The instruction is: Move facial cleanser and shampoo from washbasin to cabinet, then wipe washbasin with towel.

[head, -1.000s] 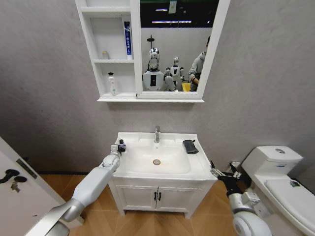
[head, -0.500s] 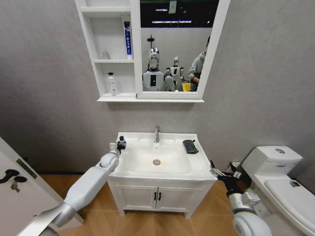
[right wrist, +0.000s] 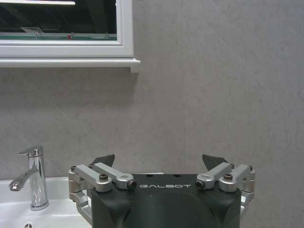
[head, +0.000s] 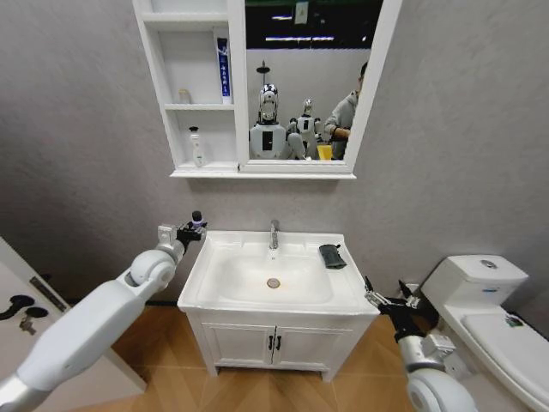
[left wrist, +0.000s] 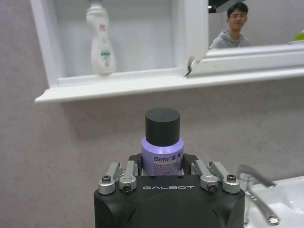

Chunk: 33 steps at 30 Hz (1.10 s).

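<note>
My left gripper [head: 190, 228] is shut on a small purple bottle [head: 196, 219] with a dark cap, held upright in the air just off the washbasin's [head: 283, 305] back left corner. I cannot tell whether it is the cleanser or the shampoo. In the left wrist view the purple bottle [left wrist: 162, 142] stands between the fingers of the left gripper [left wrist: 162, 164], below the cabinet's [left wrist: 118, 88] bottom shelf. The dark towel [head: 331, 256] lies on the basin's right rim. My right gripper [head: 382, 300] hangs open off the basin's front right corner, and the right gripper [right wrist: 158, 160] holds nothing.
The cabinet [head: 202, 172] holds a white bottle [head: 196, 148] on its lowest shelf and a blue tube [head: 222, 67] higher up. A chrome tap [head: 274, 233] stands at the basin's back. A toilet [head: 480, 296] is at the right, a door [head: 26, 309] at the left.
My left arm has lifted the purple bottle off the basin's left rim, up and out to the left. The right arm has stayed still.
</note>
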Tool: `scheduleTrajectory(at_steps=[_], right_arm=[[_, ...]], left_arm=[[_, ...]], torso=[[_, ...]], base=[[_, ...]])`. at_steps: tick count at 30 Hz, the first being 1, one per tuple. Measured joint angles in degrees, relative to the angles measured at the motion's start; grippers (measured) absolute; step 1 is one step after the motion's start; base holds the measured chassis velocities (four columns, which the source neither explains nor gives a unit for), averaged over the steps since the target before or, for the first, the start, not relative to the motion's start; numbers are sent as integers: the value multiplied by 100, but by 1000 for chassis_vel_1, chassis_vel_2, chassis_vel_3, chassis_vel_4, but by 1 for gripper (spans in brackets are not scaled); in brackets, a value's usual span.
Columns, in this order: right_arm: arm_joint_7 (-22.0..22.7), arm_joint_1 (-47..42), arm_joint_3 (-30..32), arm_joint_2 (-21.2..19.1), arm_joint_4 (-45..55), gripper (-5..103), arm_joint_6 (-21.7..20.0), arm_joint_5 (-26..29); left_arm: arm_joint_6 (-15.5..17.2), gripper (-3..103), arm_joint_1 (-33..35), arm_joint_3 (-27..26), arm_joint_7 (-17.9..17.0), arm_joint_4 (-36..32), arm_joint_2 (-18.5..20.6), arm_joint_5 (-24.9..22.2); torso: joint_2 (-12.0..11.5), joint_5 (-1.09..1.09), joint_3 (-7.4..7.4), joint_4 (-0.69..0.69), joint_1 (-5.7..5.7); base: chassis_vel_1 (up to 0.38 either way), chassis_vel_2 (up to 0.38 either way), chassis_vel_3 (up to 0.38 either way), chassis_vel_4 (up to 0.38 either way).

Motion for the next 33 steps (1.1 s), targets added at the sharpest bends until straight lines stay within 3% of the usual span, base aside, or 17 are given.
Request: scheduleTrajectory(at_steps=[1,3,4,7,8,10,16,18,24,26,33], right_arm=[[0,0,0,0,0,100,0,0],[1,-49,3,55,69,100,4,-10],[1,-49,3,55,69,100,4,-10],[0,-80,40,101,116,100,15,-14],[0,-80,40,101,116,100,15,-14],[1,-89,45,106,163,100,16,-14],[1,-88,73,122,182,100,29,-6],[1,-89,78,134,172,100,43,-5],[-9,-68,68,179,104,100,71,-6],[-12,-35,56,203,62,100,76,-7],[-55,-27,85,227,-21,100,157,12]], left_arm=[[0,43,0,0,0,0,0,0],[346,43,-731,201,-217,-160,101,-758],[346,43,-731,201,-217,-160,101,-758],[662,43,-1775,682,-367,-29,46,-1725],[662,43,-1775,682,-367,-29,46,-1725],[849,43,-2394,999,-459,205,-120,-2475],[1039,43,-3451,1640,-530,1081,-519,-2846],[1071,43,-3593,1740,-523,1262,-590,-2853],[1103,43,-4061,2112,-225,2216,-943,-2257],[1082,43,-4264,2243,-15,2609,-1164,-1860],[1051,43,-4654,2466,272,3332,-1657,-1358]], torso=[[0,0,0,0,0],[0,2,0,-1,0],[0,2,0,-1,0],[0,1,0,-2,0],[0,1,0,-2,0],[0,0,0,-2,0],[-1,0,1,-2,2],[0,2,1,-3,2],[-1,0,1,-1,2],[-1,0,1,-1,2],[-1,2,1,-3,2]], base=[[0,0,0,0],[0,0,0,0],[0,0,0,0],[0,0,0,0],[0,0,0,0],[0,0,0,0],[0,0,0,0],[0,0,0,0],[0,0,0,0],[0,0,0,0],[0,0,0,0]])
